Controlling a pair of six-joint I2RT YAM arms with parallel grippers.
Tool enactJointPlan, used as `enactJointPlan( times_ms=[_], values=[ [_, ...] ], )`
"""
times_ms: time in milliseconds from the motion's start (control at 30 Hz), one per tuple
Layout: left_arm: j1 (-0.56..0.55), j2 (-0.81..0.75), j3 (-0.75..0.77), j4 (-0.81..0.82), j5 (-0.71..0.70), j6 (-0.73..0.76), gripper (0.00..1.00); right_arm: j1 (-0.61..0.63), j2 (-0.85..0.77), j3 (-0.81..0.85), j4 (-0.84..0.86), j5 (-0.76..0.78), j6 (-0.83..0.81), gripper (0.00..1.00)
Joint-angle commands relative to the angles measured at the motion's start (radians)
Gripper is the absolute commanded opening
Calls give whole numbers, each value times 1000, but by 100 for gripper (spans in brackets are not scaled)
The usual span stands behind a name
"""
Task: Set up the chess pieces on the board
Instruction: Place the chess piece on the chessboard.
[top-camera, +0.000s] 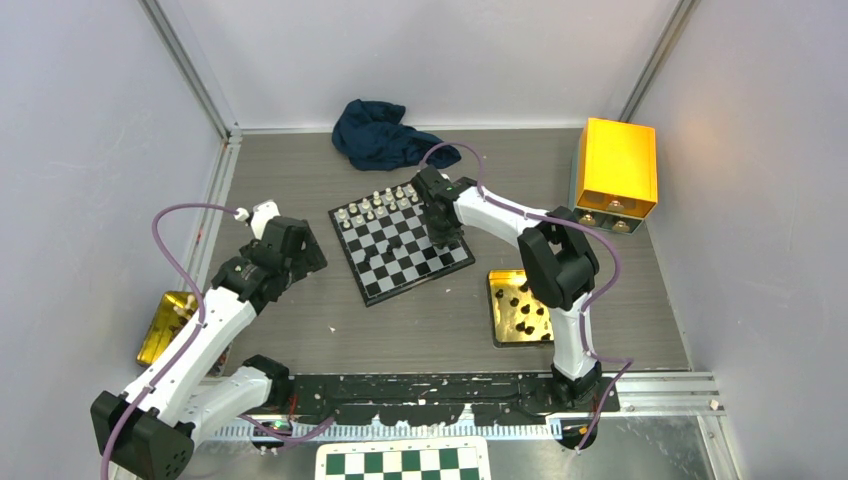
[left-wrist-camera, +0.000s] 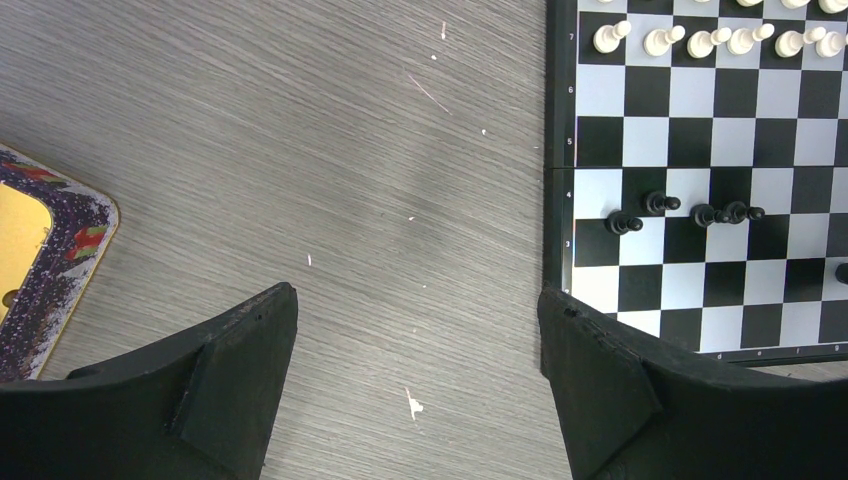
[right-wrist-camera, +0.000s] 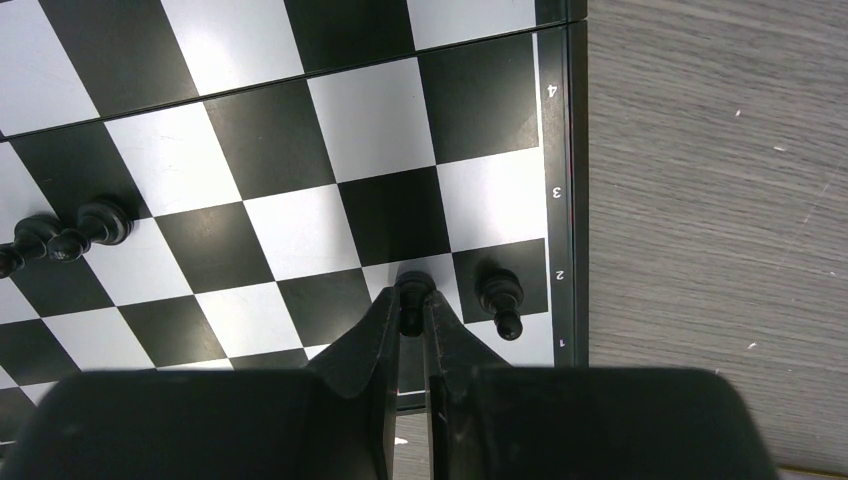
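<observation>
Seemingly upright, black pawn (right-wrist-camera: 413, 286), right claw (right-wrist-camera: 412, 305) pinching

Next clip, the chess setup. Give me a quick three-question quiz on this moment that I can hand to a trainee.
1. True or false: the left tool is holding a chess piece.
2. What is the right tool shut on? A) nothing B) a black piece C) a white piece
3. Where do the spare black pieces, not yet on the board, lie?

Key
1. False: it hangs open over the bare table.
2. B.
3. On the gold tray beside the right arm.
</observation>
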Motion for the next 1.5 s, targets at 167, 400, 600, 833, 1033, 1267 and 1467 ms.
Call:
enactJointPlan(
  times_ms=[167,400,600,833,1033,1267,1467],
  values=[
    [-5,5,36,27,-8,2,90,5,-70,2,8,-5,14,3],
    [-6,9,37,26,-8,1,90,4,-69,-2,3,-5,16,4],
    [-7,12,39,27,-9,2,90,4,-70,-6,-1,-10,18,4],
    [-8,19,42,28,-10,3,90,5,-74,-4,-6,-14,21,4],
    [-7,21,41,28,-9,2,90,5,-78,-18,-3,-18,24,4],
    [-8,24,40,28,-9,1,90,5,-86,-26,-4,-21,30,4],
    [-8,24,38,29,-8,-1,90,5,-78,-27,2,-26,28,4]
  ],
)
